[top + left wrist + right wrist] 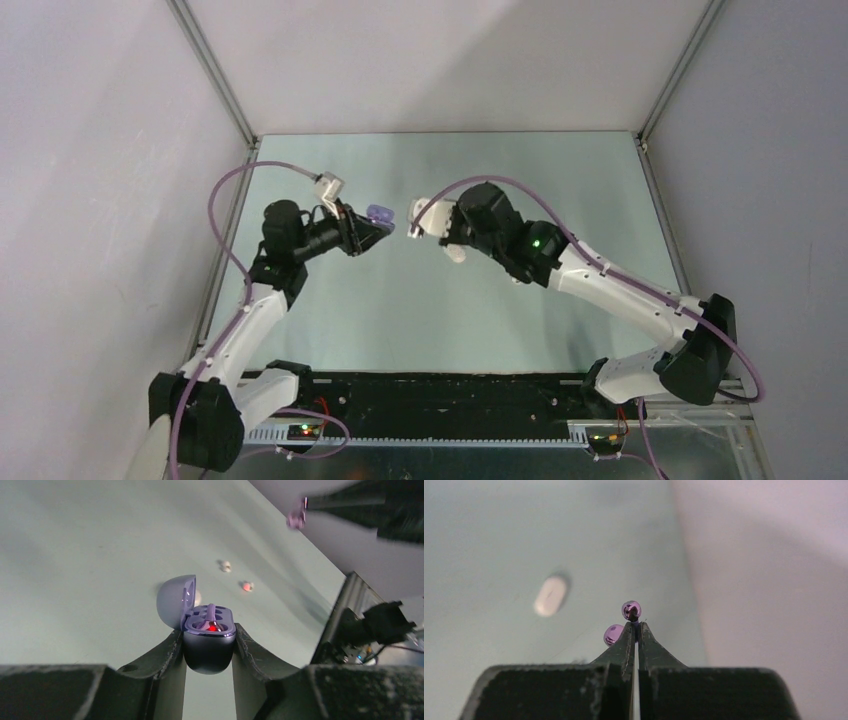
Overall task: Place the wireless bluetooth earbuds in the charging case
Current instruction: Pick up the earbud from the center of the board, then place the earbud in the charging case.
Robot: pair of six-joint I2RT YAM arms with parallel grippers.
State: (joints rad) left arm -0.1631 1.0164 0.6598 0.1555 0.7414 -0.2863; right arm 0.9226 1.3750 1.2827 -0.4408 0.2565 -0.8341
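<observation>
Charging case [209, 652], lilac-grey, is pinched by its lower body between the fingers of the left gripper [208, 632]. It is held above the worktop [450, 330], a little left of centre and nearer the far edge. Its lid [170, 602] stands hinged open and a red light [212, 626] glows inside. The right gripper [635, 626] faces it, just apart, with its fingers pressed together on a glossy lilac earbud [631, 610]. A second lilac lobe [613, 634] sits beside one finger (same bud or another, I cannot tell). On the worktop lie a white pill-shaped object [551, 595], a tiny pale bit [226, 566] and a tiny pinkish bit [247, 586].
</observation>
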